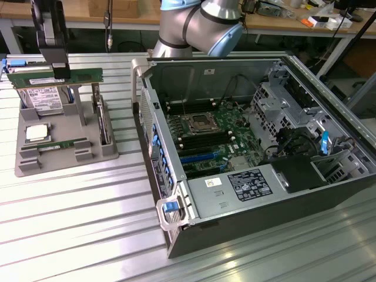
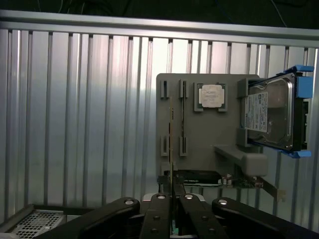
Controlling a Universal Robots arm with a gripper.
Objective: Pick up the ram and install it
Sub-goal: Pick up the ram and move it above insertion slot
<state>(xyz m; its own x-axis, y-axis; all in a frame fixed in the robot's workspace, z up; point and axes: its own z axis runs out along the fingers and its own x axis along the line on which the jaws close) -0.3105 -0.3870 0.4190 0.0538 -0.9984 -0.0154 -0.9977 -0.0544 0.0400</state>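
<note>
We judge the task about half done: the pick-up is finished, the install is not. At the exterior view's left, the black two-fingered claw [image 1: 57, 69] is clamped on the upper edge of the ram [image 1: 82, 76]. This long, thin green circuit-board stick hangs level in the air, clear of everything under it.

Straight below the claw, a grey moulded parts tray [image 1: 64, 163] sits on the ribbed aluminium counter [image 1: 76, 229]. In the tray we see a boxy silver hard drive with a white label [image 1: 42, 98], a square silver processor chip [image 1: 36, 132] and a second green stick [image 1: 59, 144] lying in its slots. In the wrist view the fingers [image 2: 158, 214] close on the ram [image 2: 171, 164], which shows edge-on as a thin line.

Well apart from the claw, toward the exterior view's right, the open black computer case [image 1: 264, 217] lies on its side with its green motherboard [image 1: 232, 132] exposed. The long memory slots [image 1: 197, 144] beside the processor socket look unfilled, as far as we can tell. The whole install is therefore left, in our judgement, since the ram is neither over the case nor seated in any slot.
</note>
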